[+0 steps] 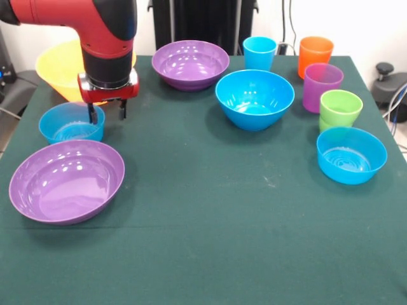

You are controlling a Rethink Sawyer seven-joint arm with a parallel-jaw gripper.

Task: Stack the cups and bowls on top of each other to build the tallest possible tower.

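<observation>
My gripper (pixel 107 113) hangs open at the left and holds nothing. One finger is over the right rim of a small blue bowl (pixel 67 124); the other is just outside it. A wide purple bowl (pixel 67 181) sits in front of that bowl, and a large yellow bowl (pixel 54 67) behind it is partly hidden by the arm. A second purple bowl (pixel 190 63), a large blue bowl (pixel 254 98) and a second small blue bowl (pixel 351 154) stand singly. Light blue (pixel 259 52), orange (pixel 315 56), purple (pixel 322 87) and lime green (pixel 340 108) cups cluster at the right. The only stack is of two lime green cups.
Everything stands on a dark green cloth-covered table (pixel 210 216). The red and black arm (pixel 95 32) comes in from the top left. Black equipment stands behind the table's far edge, with cables at the right edge.
</observation>
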